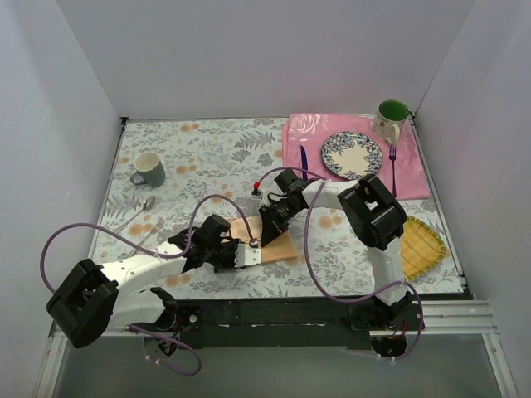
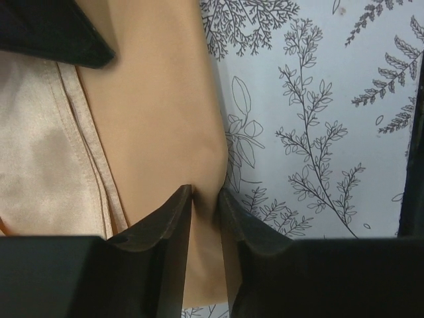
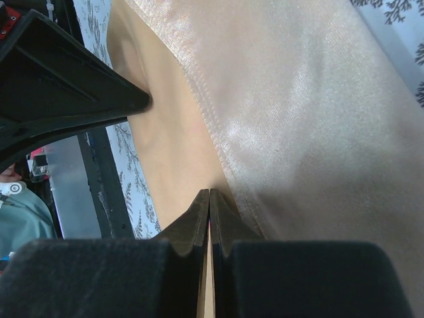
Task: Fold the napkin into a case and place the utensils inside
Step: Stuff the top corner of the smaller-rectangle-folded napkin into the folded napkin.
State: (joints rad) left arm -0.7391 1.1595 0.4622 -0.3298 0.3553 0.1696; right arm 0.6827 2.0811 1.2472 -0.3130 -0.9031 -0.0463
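The peach-orange napkin (image 1: 280, 247) lies folded into a small rectangle near the front of the table, between my two grippers. My left gripper (image 1: 247, 254) is at its near left end. In the left wrist view the left gripper (image 2: 207, 193) has its jaws pinched on a raised fold of the napkin (image 2: 152, 99) close to its right edge. My right gripper (image 1: 270, 230) comes down on the far side. There the right gripper (image 3: 209, 192) is shut, tips together on the napkin (image 3: 298, 99) beside a stitched hem. The purple knife (image 1: 304, 162) and fork (image 1: 392, 170) lie on the pink placemat (image 1: 303, 133).
A patterned plate (image 1: 352, 155) sits on the placemat between the utensils, with a green mug (image 1: 392, 118) behind it. A grey mug (image 1: 149, 170) and a spoon (image 1: 137, 214) are at the left. A yellow woven mat (image 1: 423, 247) lies at the right edge.
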